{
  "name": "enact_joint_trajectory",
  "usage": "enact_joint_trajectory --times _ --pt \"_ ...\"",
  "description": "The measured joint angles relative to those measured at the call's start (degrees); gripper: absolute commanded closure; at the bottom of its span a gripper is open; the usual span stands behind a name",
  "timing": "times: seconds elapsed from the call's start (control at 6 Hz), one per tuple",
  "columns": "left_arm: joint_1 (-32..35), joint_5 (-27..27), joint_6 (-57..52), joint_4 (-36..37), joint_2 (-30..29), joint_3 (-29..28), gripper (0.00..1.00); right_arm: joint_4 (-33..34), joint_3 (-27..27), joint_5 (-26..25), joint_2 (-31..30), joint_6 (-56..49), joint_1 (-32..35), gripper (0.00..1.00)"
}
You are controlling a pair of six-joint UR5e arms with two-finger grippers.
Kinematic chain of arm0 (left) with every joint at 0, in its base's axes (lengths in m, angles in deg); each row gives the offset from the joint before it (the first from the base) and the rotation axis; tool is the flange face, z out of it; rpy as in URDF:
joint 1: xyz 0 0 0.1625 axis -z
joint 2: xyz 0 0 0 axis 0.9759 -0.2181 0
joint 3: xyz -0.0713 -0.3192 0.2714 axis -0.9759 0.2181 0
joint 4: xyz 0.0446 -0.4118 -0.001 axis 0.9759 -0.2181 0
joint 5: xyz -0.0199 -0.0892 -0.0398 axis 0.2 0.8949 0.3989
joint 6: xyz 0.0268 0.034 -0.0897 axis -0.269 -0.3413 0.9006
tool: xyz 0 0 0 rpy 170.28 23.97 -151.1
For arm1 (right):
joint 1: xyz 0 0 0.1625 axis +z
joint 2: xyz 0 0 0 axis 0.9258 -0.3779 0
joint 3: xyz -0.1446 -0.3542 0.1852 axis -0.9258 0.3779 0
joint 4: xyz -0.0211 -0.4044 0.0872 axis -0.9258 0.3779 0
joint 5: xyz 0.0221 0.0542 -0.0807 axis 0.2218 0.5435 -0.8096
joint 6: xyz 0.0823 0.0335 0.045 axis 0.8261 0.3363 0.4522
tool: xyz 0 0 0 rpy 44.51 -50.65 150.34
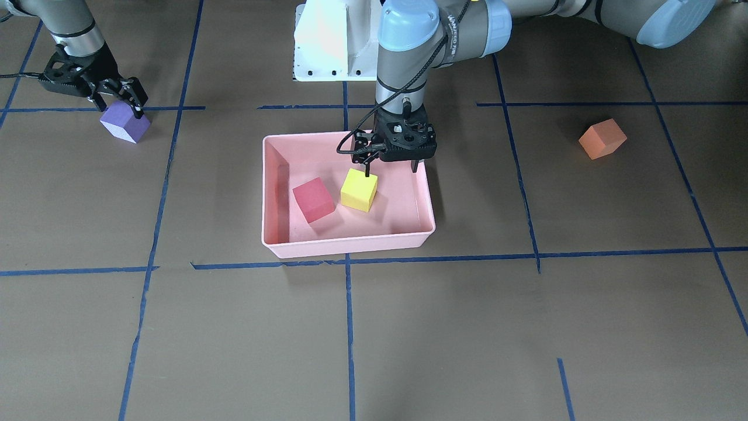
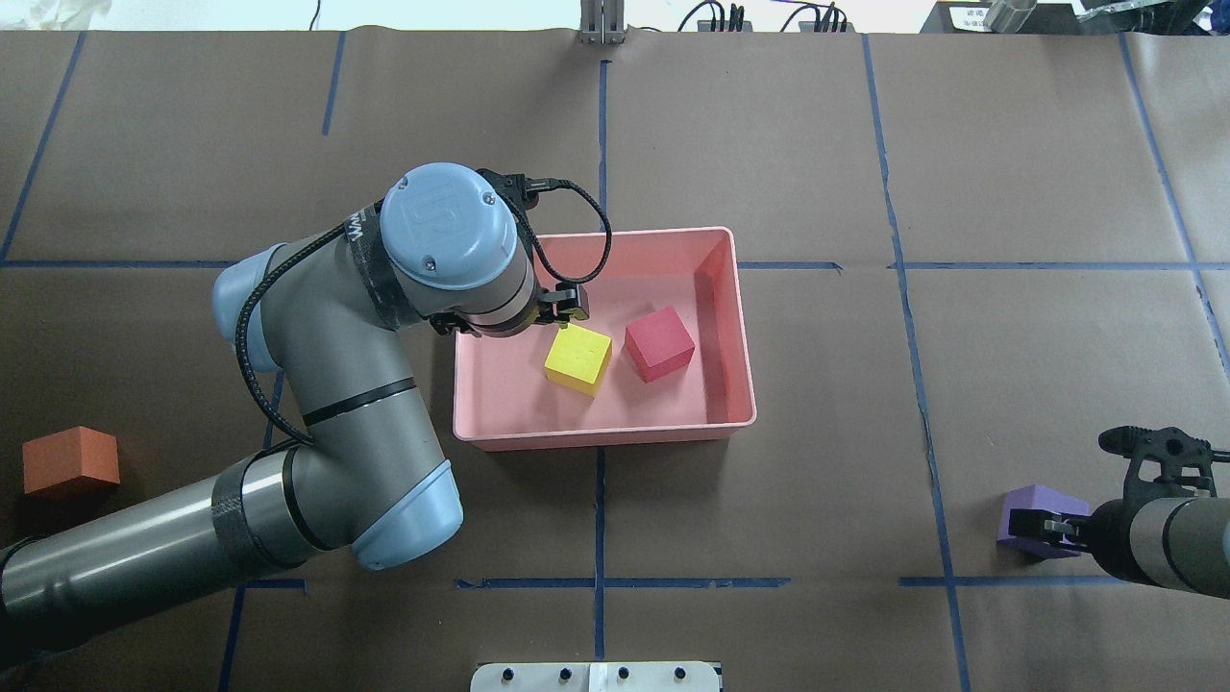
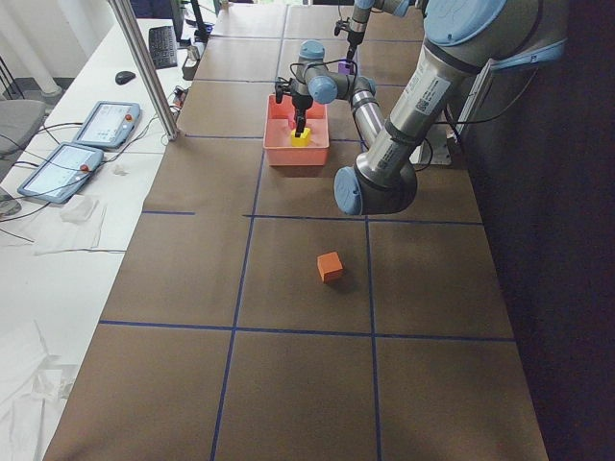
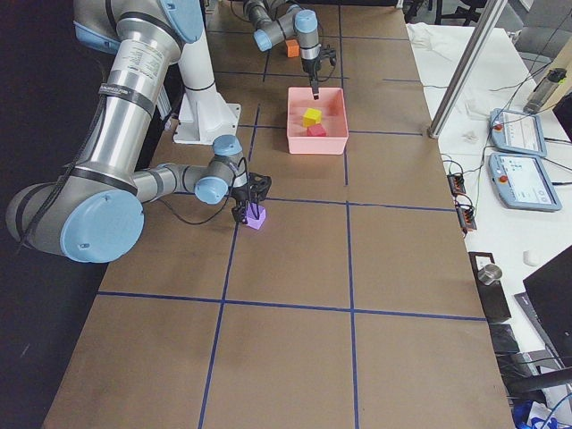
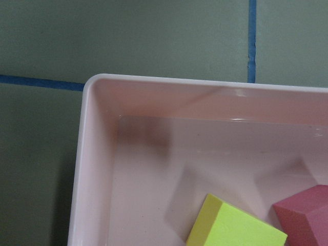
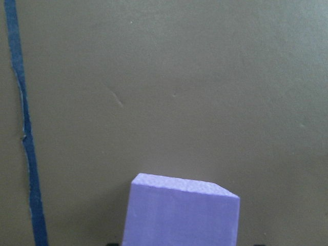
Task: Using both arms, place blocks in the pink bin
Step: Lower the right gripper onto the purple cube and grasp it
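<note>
Pink bin (image 1: 345, 248) mid-tabletop (image 1: 467, 327): 2 blocks inside, 2 outside.
You have the red block (image 1: 314, 199) and yellow block (image 1: 359, 190) side by side on its floor, with your left tool (image 1: 391, 168) spread wide just above the yellow one. Your right tool (image 1: 120, 109) straddles the purple block (image 1: 124, 121), but it does not grip yet. The orange block (image 1: 602, 138) lies well apart.

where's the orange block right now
In the overhead view the orange block sits on the table at the far left edge, on the robot's left side, well clear of the pink bin.
</note>
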State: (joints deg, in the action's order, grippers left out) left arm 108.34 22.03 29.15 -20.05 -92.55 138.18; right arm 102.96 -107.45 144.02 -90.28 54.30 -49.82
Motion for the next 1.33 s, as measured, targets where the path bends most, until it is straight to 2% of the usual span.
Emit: enact_joint_trajectory --times 0.33,0.5,0.67,1.0,1.17,1.33 --pt "0.00 0.06 -0.07 -0.12 0.53 0.00 0.00 0.05 1.62 -1.02 0.84 -0.05 -0.94 0.15" --pt "0.00 0.06 -0.12 -0.14 0.62 0.00 0.00 0.05 1.93 -1.23 1.09 -0.12 -1.09 0.24" --pt "0.00 0.06 -0.16 -0.15 0.65 0.00 0.00 0.06 1.96 -1.32 1.37 -0.26 -1.22 0.38" --pt "0.00 0.09 -0.21 -0.15 0.66 0.00 0.00 0.34 0.66 -1.17 2.30 -0.82 -1.01 0.41" --pt "0.06 0.19 -0.42 -0.09 0.74 0.30 0.00 3.04 -1.85 -1.07 3.20 -2.22 -0.50 0.41" --pt "0.30 0.34 -2.38 0.01 1.39 1.22 0.00 8.69 -4.20 -1.03 7.01 -5.15 0.74 0.41"
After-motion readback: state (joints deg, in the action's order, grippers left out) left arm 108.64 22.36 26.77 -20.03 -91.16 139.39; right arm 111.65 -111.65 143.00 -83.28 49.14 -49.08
